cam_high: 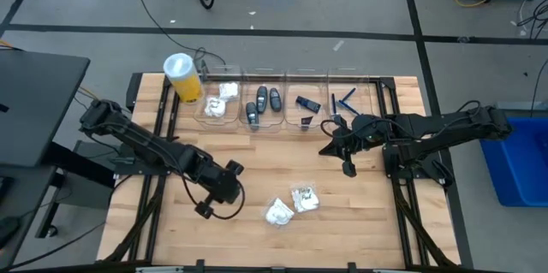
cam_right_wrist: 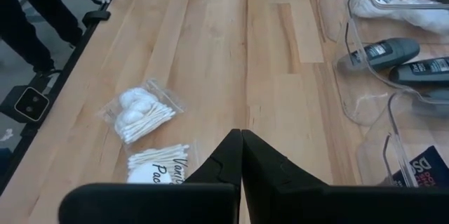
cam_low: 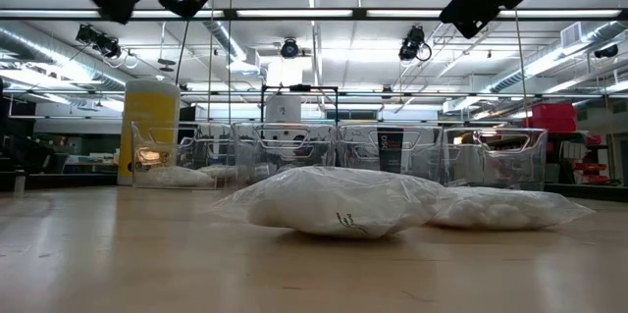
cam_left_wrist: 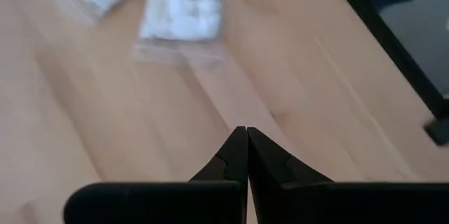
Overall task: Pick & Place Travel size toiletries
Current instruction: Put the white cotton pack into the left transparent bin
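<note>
Pale butcher-block wood is forming the tabletop, and a row of four clear plastic bins is being taken here as the landmark along its far edge. Two small white plastic packets of cotton swabs are lying well in front of that row, on bare wood, just beside each other; in the low view they are being seen as two soft white mounds with the bins standing behind them. More white packets are being held in the bin at the row's left end. Dark grey oval bottles are lying in the next bin, a dark rectangular piece in the third, and thin blue razors in the bin at the right end. A tall yellow cylinder with a white lid is standing upright just left of the row.

The left gripper is being held low over the table, well in front of the row and to the left of the two loose packets, with its fingers pressed together on nothing, as the left wrist view shows. The right gripper is being held just in front of the row's right end, also clenched and empty; from its wrist the loose packets are being seen beyond the closed fingertips.
</note>
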`<action>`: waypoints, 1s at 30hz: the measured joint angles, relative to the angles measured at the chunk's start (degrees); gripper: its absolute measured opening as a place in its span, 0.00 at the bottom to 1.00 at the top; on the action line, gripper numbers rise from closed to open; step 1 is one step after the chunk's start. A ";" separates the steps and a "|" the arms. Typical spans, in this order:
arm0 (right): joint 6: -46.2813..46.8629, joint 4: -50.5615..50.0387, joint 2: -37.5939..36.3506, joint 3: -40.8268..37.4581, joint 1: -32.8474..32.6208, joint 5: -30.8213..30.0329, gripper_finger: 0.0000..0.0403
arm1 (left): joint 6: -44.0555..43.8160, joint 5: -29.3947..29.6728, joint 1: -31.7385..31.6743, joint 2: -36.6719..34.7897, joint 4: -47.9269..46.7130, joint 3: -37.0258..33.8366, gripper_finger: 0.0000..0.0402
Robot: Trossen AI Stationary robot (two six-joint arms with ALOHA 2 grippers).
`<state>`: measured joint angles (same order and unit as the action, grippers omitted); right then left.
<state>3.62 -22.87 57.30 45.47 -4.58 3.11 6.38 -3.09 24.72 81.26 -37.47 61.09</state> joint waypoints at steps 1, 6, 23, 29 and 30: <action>0.00 0.01 0.00 0.00 0.00 0.00 0.02 | 0.04 -0.79 0.03 -0.14 0.33 -0.80 0.01; 0.00 0.00 0.00 0.00 0.00 0.00 0.02 | -2.19 -1.03 1.50 -1.43 4.02 -7.04 0.00; 0.01 -0.03 0.02 0.00 0.00 -4.92 0.02 | -12.62 18.23 13.66 -2.33 42.02 -28.49 0.01; 0.45 -0.02 0.02 0.00 0.00 -5.03 0.01 | -11.13 20.45 14.24 -2.30 44.80 -28.54 0.01; 0.46 -0.01 0.02 0.00 0.00 -5.02 0.01 | -10.34 21.00 14.24 -2.30 45.71 -28.54 0.01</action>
<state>4.08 -22.88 57.32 45.47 -4.58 -1.91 -3.97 17.91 38.96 78.96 8.25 32.56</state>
